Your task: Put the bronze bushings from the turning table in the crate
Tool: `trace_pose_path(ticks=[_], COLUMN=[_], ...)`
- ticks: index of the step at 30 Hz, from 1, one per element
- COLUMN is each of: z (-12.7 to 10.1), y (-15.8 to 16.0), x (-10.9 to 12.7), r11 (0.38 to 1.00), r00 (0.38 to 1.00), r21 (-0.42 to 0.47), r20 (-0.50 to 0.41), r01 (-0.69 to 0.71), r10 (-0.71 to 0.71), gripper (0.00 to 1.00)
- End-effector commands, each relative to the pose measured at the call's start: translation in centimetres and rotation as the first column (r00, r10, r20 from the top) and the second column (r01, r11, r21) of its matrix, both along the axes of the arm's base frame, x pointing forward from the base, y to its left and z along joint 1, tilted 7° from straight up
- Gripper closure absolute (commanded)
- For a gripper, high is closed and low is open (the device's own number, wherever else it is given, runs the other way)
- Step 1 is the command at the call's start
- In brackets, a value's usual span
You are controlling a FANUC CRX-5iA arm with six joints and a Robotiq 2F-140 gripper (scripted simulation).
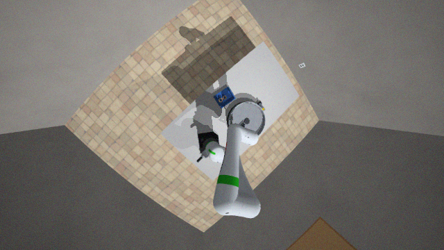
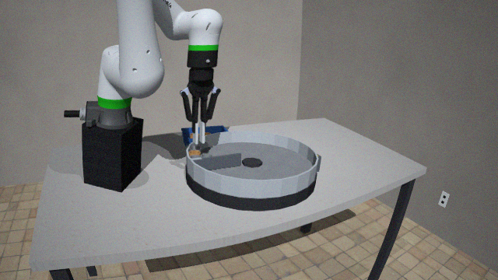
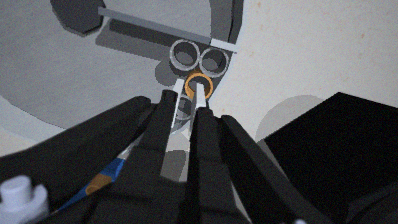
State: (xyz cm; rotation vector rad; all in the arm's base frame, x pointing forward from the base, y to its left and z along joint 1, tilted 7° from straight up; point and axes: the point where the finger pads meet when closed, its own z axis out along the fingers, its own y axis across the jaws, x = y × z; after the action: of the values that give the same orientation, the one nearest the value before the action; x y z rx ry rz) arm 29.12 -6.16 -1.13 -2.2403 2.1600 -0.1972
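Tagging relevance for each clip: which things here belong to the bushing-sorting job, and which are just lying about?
Belongs to the job: bronze bushing at the tips of the pincer, steel bushings, turning table, blue crate.
Just there: black pedestal, white table, wall socket.

White table point(image 2: 128, 218), turning table point(image 2: 249, 187), crate point(image 2: 187, 134), pedestal point(image 2: 110, 155)

On the table point(image 2: 350, 163) the turning table point(image 2: 249, 187) is set at centre, with the crate point(image 2: 187, 136) behind it at eleven o'clock, the arm's pedestal point(image 2: 110, 155) at nine o'clock, and four bushings point(image 3: 199, 85) clustered inside its rim beneath the pincer point(image 3: 189, 95).
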Motion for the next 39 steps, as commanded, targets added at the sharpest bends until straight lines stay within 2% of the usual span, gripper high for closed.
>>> trace_pose_path(ticks=[1,7,13,39], z=[0.0,-0.2,-2.2,-2.3], y=[0.0,0.0,-0.2,-0.2], x=[0.0,0.0,0.3,0.3], r11=[1.0,1.0,1.0,1.0], r00=[1.0,1.0,1.0,1.0], r21=[0.0,0.0,0.0,0.0], r20=[0.0,0.0,0.0,0.0], r01=[0.0,0.0,0.0,0.0], r10=[0.0,0.0,0.0,0.0], gripper=[0.9,0.9,0.9,0.9])
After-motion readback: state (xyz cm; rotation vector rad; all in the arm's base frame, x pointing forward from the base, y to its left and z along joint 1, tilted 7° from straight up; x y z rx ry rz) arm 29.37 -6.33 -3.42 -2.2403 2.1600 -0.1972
